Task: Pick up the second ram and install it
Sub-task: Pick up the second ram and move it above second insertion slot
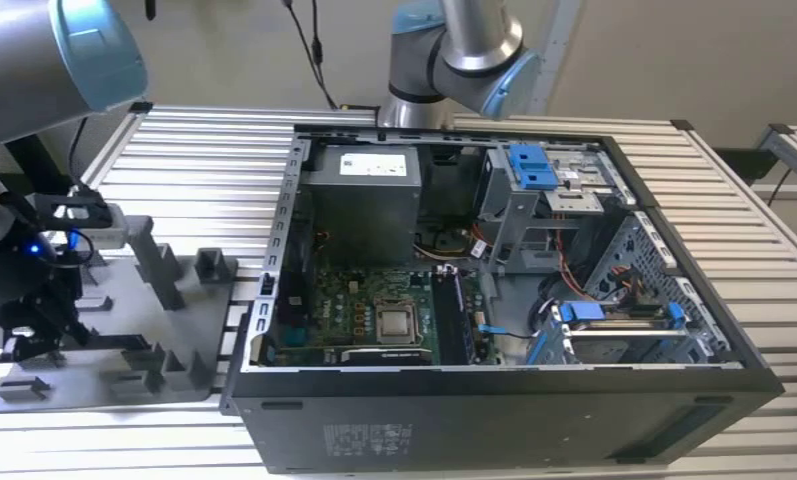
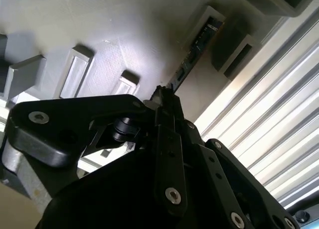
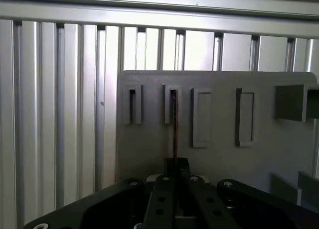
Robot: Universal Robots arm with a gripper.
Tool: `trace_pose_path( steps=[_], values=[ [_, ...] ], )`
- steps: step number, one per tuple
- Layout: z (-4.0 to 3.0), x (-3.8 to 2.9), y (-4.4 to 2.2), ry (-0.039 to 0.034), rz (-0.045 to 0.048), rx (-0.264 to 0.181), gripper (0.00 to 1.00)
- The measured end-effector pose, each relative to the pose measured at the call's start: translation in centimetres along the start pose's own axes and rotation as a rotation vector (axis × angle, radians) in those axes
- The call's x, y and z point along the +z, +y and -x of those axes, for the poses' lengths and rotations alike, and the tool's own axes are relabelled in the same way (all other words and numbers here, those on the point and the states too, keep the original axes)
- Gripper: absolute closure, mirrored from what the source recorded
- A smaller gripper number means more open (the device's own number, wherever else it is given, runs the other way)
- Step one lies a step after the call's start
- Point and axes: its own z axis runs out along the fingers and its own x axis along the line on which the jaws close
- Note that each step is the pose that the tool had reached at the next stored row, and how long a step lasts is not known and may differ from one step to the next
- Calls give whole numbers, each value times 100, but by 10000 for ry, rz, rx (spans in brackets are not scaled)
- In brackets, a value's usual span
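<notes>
The second ram (image 2: 195, 49) is a thin dark stick standing on edge in a slotted holder of the grey tray (image 2: 124, 35). In the first wrist view the ram (image 3: 174, 124) shows edge-on as a narrow dark line running from a slot in the tray (image 3: 219, 114) to my fingertips. My gripper (image 2: 166, 97) sits at the stick's near end, its black fingers closed together on the ram's edge (image 3: 176, 165). In the exterior view the gripper (image 1: 27, 335) hangs low over the tray (image 1: 171, 300) at the exterior view's left, beside the open computer case.
The open computer case (image 1: 505, 400) lies in the middle of the slatted metal table (image 1: 198, 150), with the motherboard (image 1: 371, 310) and grey power-supply box (image 1: 361, 195) exposed. A second arm (image 1: 452, 50) stands behind the case. Upright posts (image 1: 158, 265) rise from the tray.
</notes>
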Motion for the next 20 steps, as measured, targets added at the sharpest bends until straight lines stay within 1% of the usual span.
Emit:
trace_pose_path(
  steps=[2,9,20],
  values=[
    [2,-27,0,0,-1,0,86],
    [5,-88,0,-2,-5,76,86],
    [17,-267,5,-3,-7,88,86]
  ],
)
